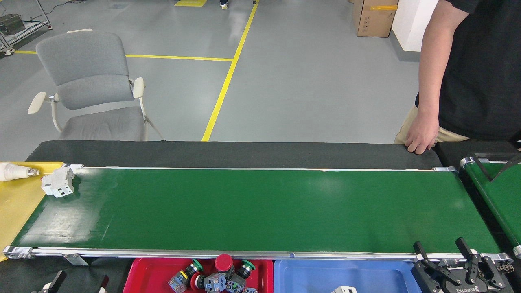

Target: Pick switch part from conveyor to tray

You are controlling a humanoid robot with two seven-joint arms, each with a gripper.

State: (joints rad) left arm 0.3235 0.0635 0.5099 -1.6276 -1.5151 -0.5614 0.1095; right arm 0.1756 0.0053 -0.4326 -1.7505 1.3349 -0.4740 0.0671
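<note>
The conveyor is the wide green belt across the middle. A white breaker-like part sits at its far left end, half over the edge by the yellow tray. Several push-button switch parts with red and green caps lie in the red tray below the belt's near rail. My left gripper shows only two dark fingertips at the bottom left, spread apart and empty. My right gripper rises at the bottom right by the belt's near corner, open with nothing between its fingers.
A blue tray holding a white part stands right of the red one. A light bulb lies on the yellow tray. A person's hand rests on the black far edge. A narrower green belt is at right, a grey chair behind.
</note>
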